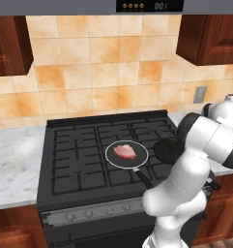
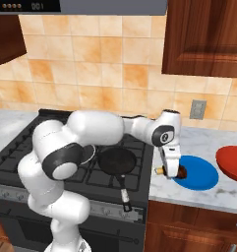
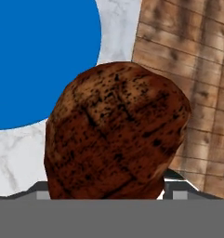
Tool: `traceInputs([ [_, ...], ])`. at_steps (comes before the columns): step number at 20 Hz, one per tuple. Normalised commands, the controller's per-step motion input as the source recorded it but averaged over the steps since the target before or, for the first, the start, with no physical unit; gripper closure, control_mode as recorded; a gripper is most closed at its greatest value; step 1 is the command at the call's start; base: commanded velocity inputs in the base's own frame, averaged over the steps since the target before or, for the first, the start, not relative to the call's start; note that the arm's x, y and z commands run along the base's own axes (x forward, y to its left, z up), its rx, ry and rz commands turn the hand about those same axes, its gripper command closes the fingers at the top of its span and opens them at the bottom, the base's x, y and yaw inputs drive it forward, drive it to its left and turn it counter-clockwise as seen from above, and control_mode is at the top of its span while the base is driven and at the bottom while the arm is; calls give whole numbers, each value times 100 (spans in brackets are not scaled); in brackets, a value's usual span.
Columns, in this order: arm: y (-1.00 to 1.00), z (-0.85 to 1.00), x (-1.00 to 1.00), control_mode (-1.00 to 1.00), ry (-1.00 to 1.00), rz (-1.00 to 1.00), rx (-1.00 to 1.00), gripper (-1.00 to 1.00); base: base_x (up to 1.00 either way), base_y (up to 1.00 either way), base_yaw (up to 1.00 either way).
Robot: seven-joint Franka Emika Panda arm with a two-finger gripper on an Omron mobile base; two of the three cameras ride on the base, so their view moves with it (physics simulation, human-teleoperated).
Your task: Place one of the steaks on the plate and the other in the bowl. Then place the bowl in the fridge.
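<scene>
The black stove (image 1: 108, 160) fills the middle of the marble worktop (image 2: 213, 142), with the back edge against the tiled wall. A black frying pan (image 2: 117, 161) sits on the stove's right side, handle reaching toward the front edge. On a burner toward the stove's middle lies the pale pink steak (image 1: 125, 151) in a second dark frying pan with a thin light rim. Right of the stove, near the worktop's front edge, lies the blue plate (image 2: 201, 172), and the red bowl (image 2: 232, 162) sits just beside it, at the right edge of the right base view. The gripper (image 2: 173, 170) hangs at the plate's left rim, jaws spread wide around the dark brown steak (image 3: 115, 132), which overlaps the plate's edge.
</scene>
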Motion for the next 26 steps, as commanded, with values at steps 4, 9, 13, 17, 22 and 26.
traceInputs([
  [4,-75,-11,41,-100,0,-4,0,100,0,0,0],
  [9,-61,-30,60,-100,-2,0,0,100,0,0,0],
  [13,-39,-15,56,-100,-7,1,0,100,0,0,0],
  [17,0,-25,16,-100,-6,0,1,100,0,0,0],
  [22,1,-47,9,-100,0,0,2,100,0,0,0],
  [26,1,-45,6,-100,-4,0,0,100,0,0,0],
])
